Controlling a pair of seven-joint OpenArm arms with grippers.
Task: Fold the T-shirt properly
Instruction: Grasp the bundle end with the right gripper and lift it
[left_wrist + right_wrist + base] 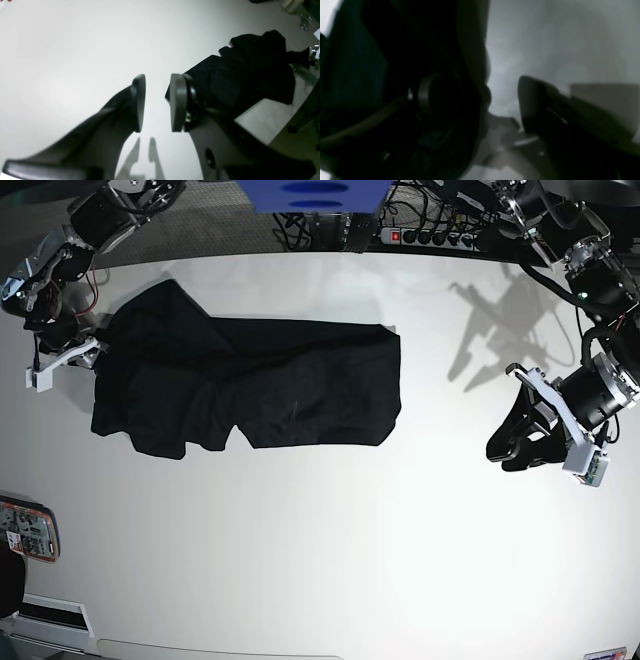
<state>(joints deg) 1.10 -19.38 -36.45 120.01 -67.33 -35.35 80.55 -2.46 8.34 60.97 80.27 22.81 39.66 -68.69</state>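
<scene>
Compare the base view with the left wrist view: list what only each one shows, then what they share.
Only the base view: the whole plain black short-sleeved T-shirt spread lengthwise, partly folded; the right gripper at its sleeve end; a black power strip with a red switch at the table's far edge.

Only the left wrist view: the left gripper's grey pads up close, apart with nothing between, and their shadow on the table.

Both: the white table, the T-shirt, the left gripper hanging clear of the cloth.

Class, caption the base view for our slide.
Black T-shirt lies partly folded on a white table; right gripper at its edge.
</scene>
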